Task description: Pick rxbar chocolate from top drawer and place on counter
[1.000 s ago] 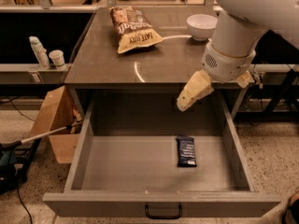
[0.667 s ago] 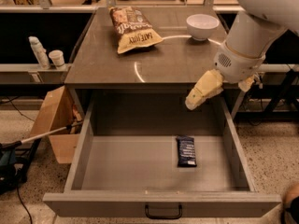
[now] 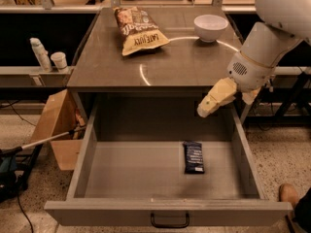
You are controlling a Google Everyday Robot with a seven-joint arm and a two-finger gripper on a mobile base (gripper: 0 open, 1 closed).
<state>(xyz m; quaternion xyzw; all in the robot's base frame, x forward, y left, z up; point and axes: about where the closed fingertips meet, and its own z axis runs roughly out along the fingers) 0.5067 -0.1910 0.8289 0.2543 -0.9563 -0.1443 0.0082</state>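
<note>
Since a second ago: arm has swung right. The gripper (image 3: 214,101) now sits further toward the right side of the drawer (image 3: 136,171) and a little lower. Bar has not shifted.

- Gripper: hangs over the back right of the open drawer, just in front of the counter (image 3: 170,67) front edge and about level with it. It points down and left. Open. Holds nothing.
- Chocolate bar (image 3: 194,157): flat on the drawer floor, right half, about mid-depth. Nothing touches it.
- Key relation: bar lies below the gripper, a little left and toward the drawer front. Its long axis runs front to back, so a grip across the short sides looks the likely choice.
- Room: bare floor all round the bar; right drawer wall near but apart. Counter edge overhangs the back of the drawer, so the descent wants to come forward first.
- Counter: snack bag (image 3: 141,30) back left, white bowl (image 3: 210,27) back right; front half bare for the drop-off.
</note>
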